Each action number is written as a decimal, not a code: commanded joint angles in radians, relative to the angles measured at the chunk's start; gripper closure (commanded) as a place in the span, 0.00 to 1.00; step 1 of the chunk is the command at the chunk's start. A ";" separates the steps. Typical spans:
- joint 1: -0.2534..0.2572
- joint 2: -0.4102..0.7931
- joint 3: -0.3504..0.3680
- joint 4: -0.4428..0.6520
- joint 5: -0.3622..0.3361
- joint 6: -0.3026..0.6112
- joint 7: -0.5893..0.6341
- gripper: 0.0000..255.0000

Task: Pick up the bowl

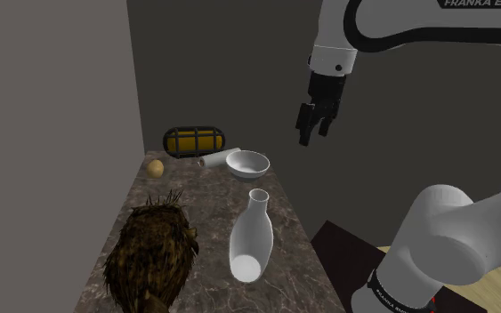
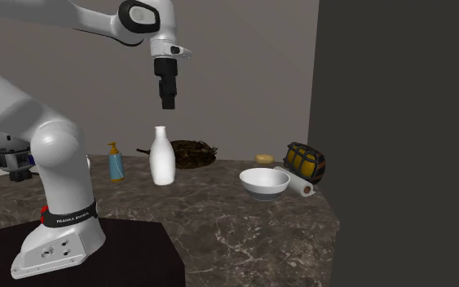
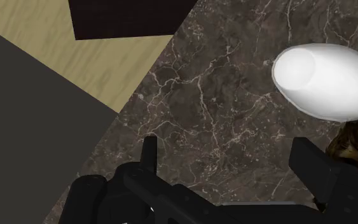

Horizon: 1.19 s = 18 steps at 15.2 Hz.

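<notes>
the end effector (image 1: pixel 313 135) hangs wide open and empty, well apart from the white bowl (image 1: pixel 247 163).

The arm's upper link (image 1: pixel 481 5) is showing "FRANKA EMIK", cut off. Its lower black band (image 2: pixel 68 218) is bearing "FRANKA EMIKA".

Dim, flat, even light in all views. Dark veined marble counter (image 2: pixel 219 220) looks murky, shadows on it faint. Tall white bottle (image 3: pixel 327 83) glows near-uniform white, barely shaded. White round bowl (image 2: pixel 264 181) softly darker underneath. Dark grey wall (image 2: pixel 399 122) dull, unlit.
</notes>
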 commanded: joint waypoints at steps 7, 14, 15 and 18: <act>-0.016 0.185 -0.002 -0.001 -0.030 0.199 0.001 0.00; -0.036 0.434 -0.004 0.064 -0.072 0.398 0.013 0.00; -0.039 0.472 -0.004 0.079 -0.078 0.423 0.016 0.00; -0.048 0.584 -0.005 0.132 -0.099 0.489 0.025 0.00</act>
